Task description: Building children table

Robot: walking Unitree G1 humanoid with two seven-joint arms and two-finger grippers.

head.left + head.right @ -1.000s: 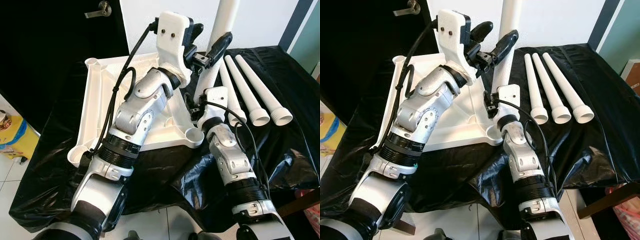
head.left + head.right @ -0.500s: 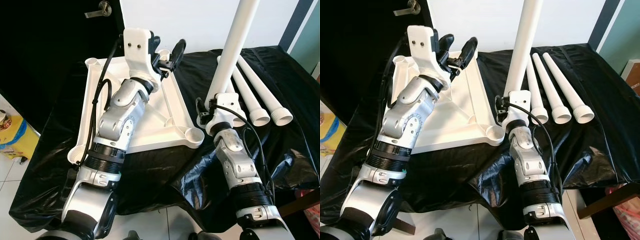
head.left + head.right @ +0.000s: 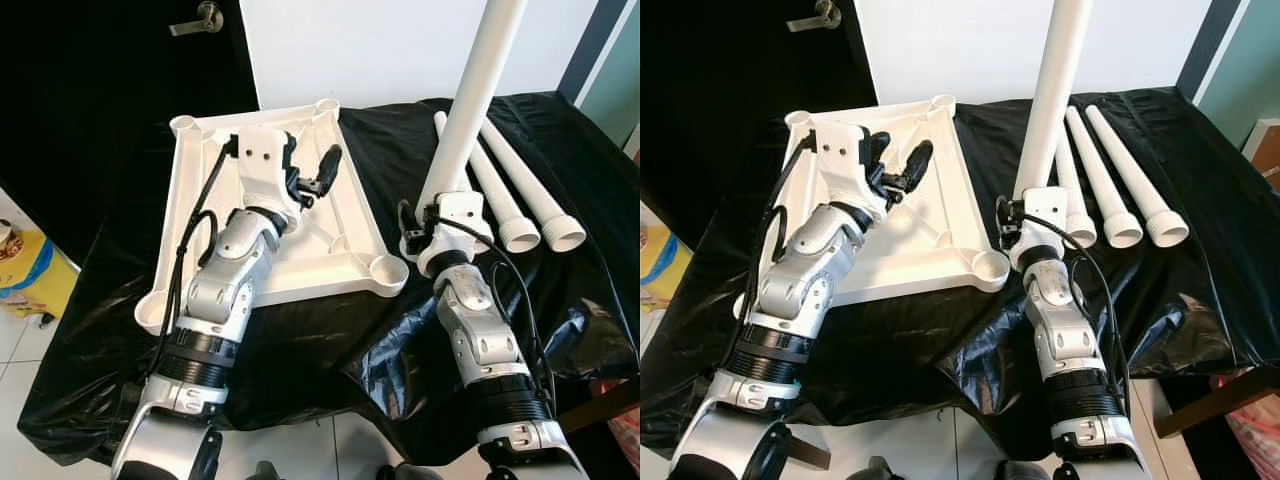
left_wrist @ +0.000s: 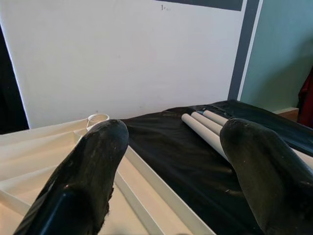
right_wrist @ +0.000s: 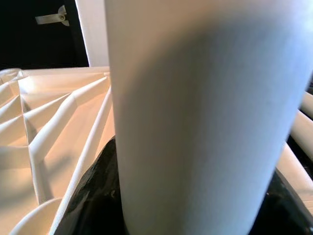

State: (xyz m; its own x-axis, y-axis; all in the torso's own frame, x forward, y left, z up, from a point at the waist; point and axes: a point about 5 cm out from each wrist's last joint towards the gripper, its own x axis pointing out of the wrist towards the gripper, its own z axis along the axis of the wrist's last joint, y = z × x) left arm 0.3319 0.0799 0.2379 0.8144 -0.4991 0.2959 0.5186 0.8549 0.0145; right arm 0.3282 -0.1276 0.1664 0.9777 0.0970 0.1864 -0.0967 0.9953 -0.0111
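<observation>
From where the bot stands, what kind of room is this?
Probably a room in a home, used as a makeshift assembly spot: a dark door with a lever handle, a pale tiled floor, and a work surface draped in black plastic sheet holding an upturned white tabletop.

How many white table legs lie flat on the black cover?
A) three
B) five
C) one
A: three white legs lie side by side on the black cover, while the right gripper holds a fourth leg upright.
</observation>
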